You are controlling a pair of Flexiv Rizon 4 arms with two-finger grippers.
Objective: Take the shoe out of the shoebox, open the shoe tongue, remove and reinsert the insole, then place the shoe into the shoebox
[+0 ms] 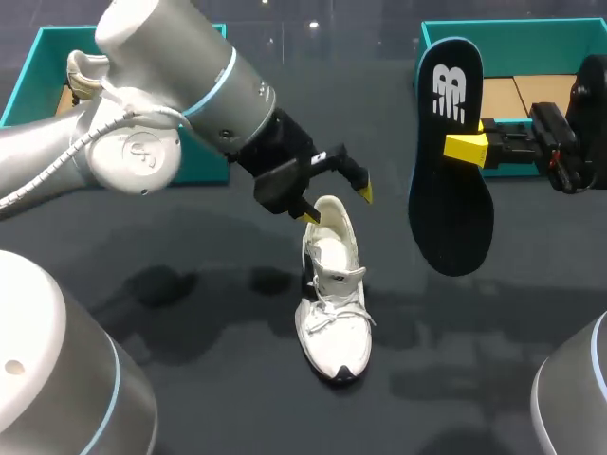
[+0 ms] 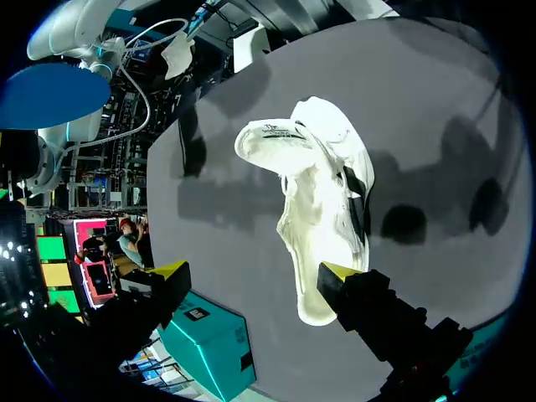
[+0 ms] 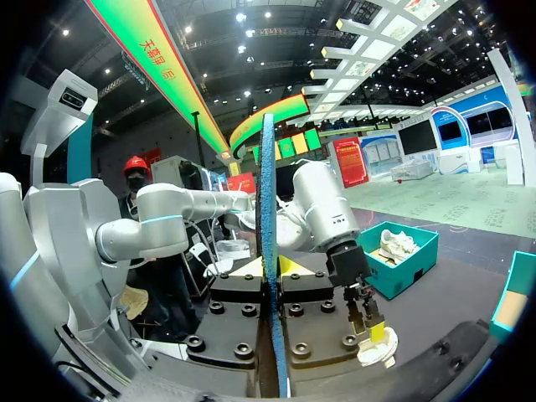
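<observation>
Head view: your right gripper [image 1: 467, 149] is clamped on the insole [image 1: 453, 218], held upright right of the shoe [image 1: 334, 303], likely for reinsertion. Your left gripper [image 1: 339, 205], fingers apart, hangs at the heel, probably to steady it. Shoe lies mid-table.

The grey left arm [image 1: 180, 85] is covering much of the teal shoebox on the left [image 1: 28, 76], letting only a scrap of something pale [image 1: 83, 74] peek out inside, too little to identify. The long black foam insole [image 1: 450, 161] is masking part of the second teal shoebox [image 1: 531, 38]. The dark right arm [image 1: 579, 133] is running off the edge. In the right wrist view the edge-on insole is hiding the inner finger faces of the right gripper [image 3: 272, 270].
</observation>
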